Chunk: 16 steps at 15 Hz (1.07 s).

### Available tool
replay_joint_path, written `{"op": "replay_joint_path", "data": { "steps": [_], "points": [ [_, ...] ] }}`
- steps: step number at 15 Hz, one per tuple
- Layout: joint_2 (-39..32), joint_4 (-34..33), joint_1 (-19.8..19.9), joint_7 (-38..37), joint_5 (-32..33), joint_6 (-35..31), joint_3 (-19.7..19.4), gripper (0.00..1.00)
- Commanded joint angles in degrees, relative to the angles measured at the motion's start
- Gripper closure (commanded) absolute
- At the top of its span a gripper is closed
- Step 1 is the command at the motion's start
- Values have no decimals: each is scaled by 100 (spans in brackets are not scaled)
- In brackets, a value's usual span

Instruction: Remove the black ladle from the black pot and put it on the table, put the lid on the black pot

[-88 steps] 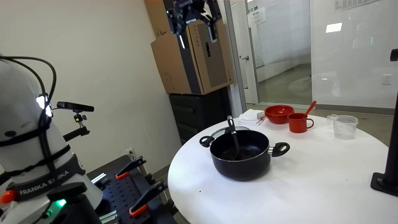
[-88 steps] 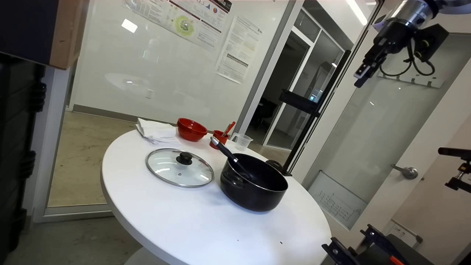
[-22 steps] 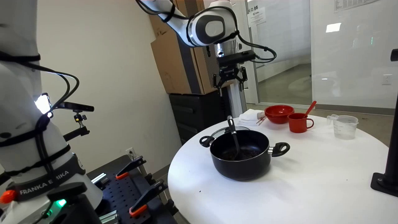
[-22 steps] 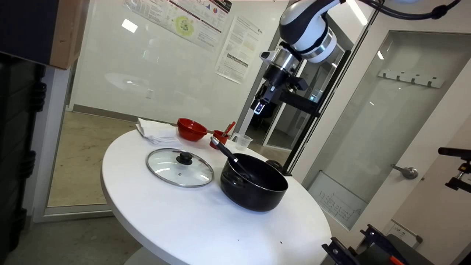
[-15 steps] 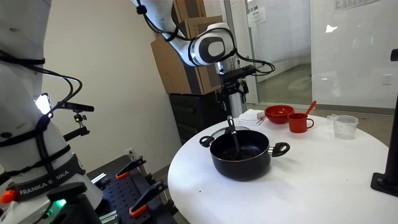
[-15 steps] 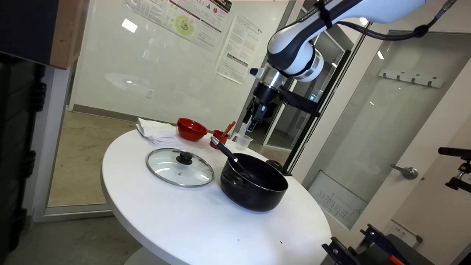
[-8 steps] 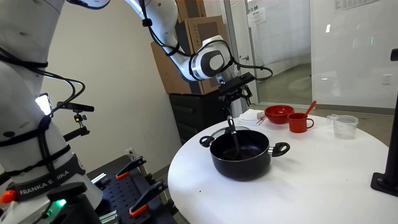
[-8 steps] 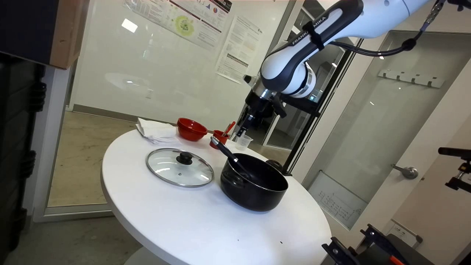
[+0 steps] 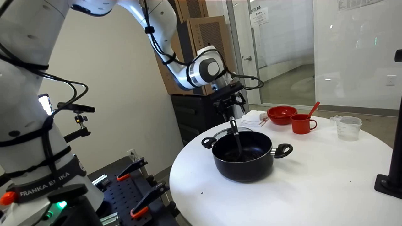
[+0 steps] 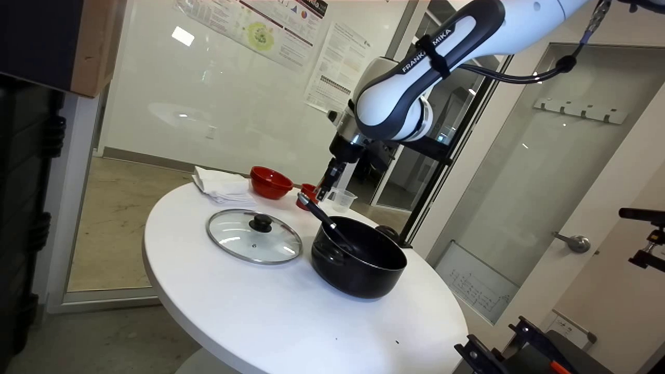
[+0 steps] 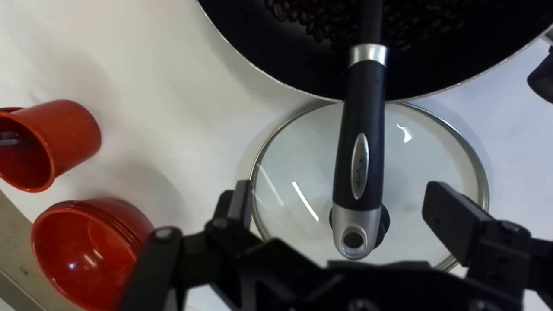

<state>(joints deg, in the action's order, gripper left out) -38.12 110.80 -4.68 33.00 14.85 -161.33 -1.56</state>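
The black ladle (image 11: 363, 116) leans in the open, 2-handled black pot (image 9: 248, 170), jutting past its rim; the glass lid (image 10: 236, 240) lies knob up beside the pot on the white table (image 10: 291, 318).

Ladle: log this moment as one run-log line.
ladle: tilted in pot | lid: on table, beside pot | end effector: open, empty, near ladle | pending: ladle out, lid on

"FRANKA EMIKA" runs along the robot-base band (image 9: 39, 188), "FRANK" and "MIKA" flank a strap (image 10: 434, 57) on the forearm (image 10: 465, 49), and "05" sits at the upper edge of a notice (image 9: 259, 17).
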Motion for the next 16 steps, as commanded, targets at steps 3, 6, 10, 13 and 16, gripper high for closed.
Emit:
{"op": "replay_joint_path", "data": {
  "steps": [3,6,10,13,16],
  "points": [
    [-249,-316,-9,-592,417,140,-24,0],
    [-354,-412,143,-521,396,306,90,0],
    [-470,-496,258,-424,364,460,217,0],
    [-499,-533,416,-257,274,473,484,0],
    [-496,-563,620,-52,184,413,841,0]
  ]
}}
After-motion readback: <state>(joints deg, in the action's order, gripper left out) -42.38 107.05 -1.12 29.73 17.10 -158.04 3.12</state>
